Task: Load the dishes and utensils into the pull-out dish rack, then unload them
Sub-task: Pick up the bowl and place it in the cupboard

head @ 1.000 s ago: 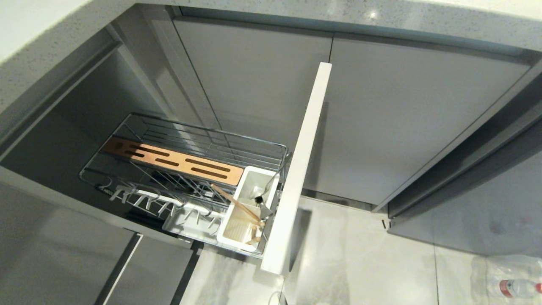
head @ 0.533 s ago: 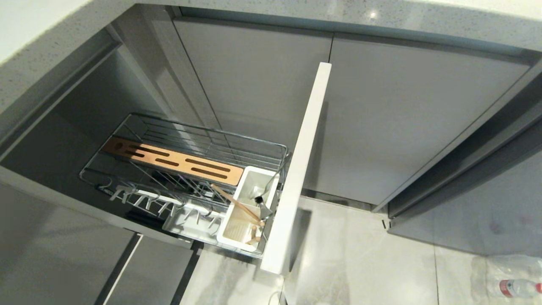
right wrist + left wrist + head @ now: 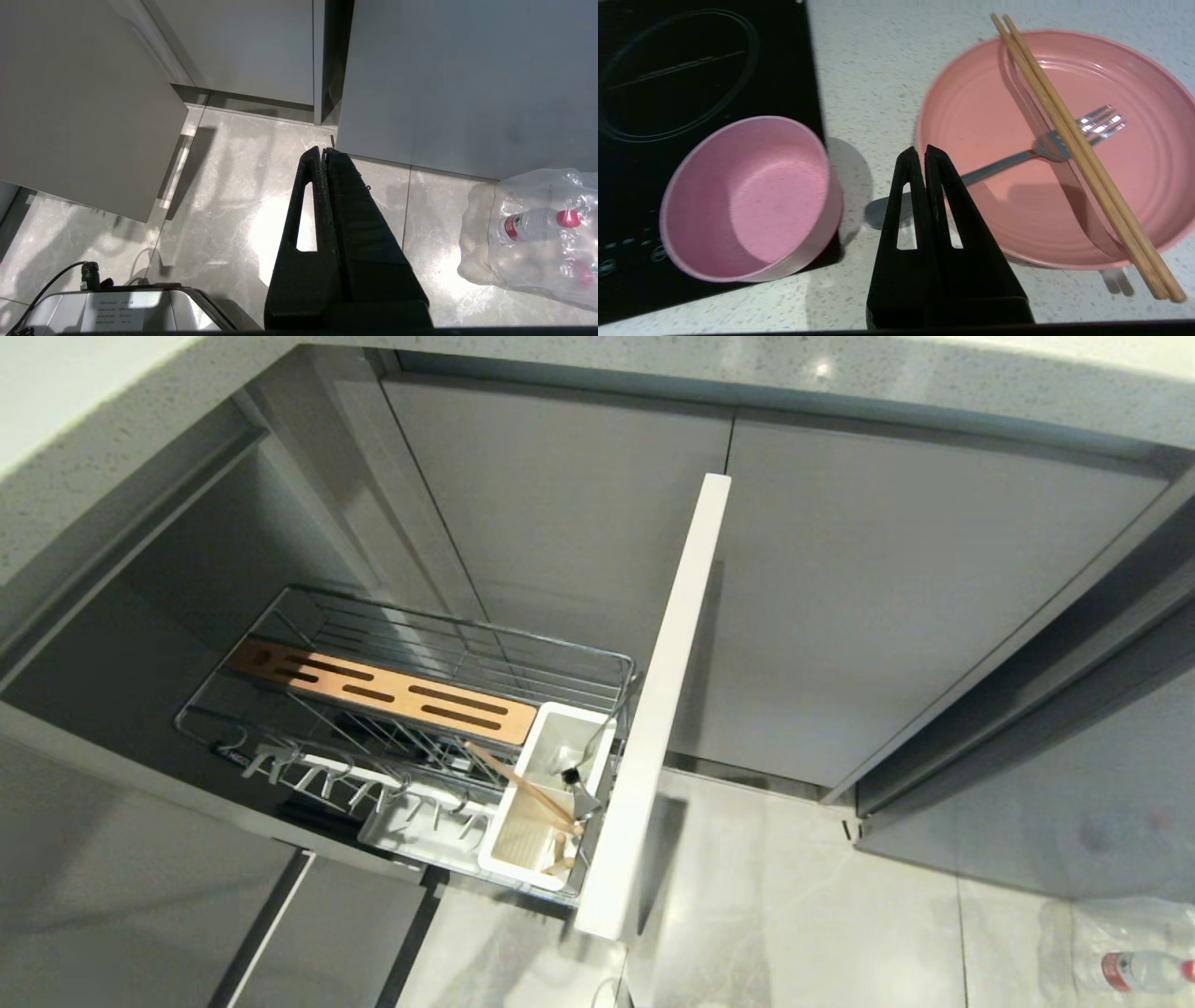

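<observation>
In the left wrist view a matte pink bowl (image 3: 752,196) stands on the edge of a black hob. A pink plate (image 3: 985,116) lies beside it on the speckled counter. Wooden chopsticks (image 3: 1073,144) lie across the plate over a silver fork (image 3: 1101,122), whose handle runs off the rim. My left gripper (image 3: 921,150) hovers shut and empty between bowl and plate, above the fork's handle end. The pull-out dish rack (image 3: 448,625) stands pulled out in the head view, with no dishes in its wire slots. My right gripper (image 3: 323,150) hangs shut over the floor.
The rack's white caddy (image 3: 560,714) holds a wooden stick and a dark-handled metal tool. Its narrow white cabinet front (image 3: 667,691) juts into the floor space. The black hob (image 3: 691,60) lies behind the bowl. A wrapped pack of water bottles (image 3: 537,228) sits on the tiles at the right.
</observation>
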Robot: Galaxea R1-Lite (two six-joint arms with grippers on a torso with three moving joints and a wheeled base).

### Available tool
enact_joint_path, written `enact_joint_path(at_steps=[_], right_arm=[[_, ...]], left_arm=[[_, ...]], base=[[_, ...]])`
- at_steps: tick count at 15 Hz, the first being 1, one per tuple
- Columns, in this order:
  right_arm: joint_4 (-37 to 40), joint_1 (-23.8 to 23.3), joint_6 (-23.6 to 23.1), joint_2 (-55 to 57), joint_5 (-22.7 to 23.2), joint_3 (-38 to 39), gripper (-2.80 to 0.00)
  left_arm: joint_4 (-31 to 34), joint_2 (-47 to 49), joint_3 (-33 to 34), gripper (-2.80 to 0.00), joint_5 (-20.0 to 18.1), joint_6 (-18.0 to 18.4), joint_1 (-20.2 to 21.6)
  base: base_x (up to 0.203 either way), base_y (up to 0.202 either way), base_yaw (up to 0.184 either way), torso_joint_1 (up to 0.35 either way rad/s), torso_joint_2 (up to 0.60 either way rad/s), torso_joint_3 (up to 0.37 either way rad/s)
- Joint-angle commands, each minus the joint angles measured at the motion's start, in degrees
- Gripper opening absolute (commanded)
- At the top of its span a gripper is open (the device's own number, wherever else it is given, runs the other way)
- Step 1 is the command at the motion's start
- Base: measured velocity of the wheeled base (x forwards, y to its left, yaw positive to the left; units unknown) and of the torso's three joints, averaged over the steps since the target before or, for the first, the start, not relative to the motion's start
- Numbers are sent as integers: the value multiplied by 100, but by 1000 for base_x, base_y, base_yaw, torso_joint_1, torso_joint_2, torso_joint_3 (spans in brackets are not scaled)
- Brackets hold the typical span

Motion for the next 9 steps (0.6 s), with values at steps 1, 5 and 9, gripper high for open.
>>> enact_joint_path(at_steps=[1,5,9], right_arm=[[-3,1,3,2,0,9,-280],[-3,1,3,2,0,9,-280],[-3,1,3,2,0,9,-280]], left_arm=[[51,-74,8,-280,21,-15,145],[171,-110,79,-280,-11,-19,152],[131,22,20,-280,-28,145,150]], base=[[0,0,0,0,0,0],[0,0,0,0,0,0],[0,0,0,0,0,0]])
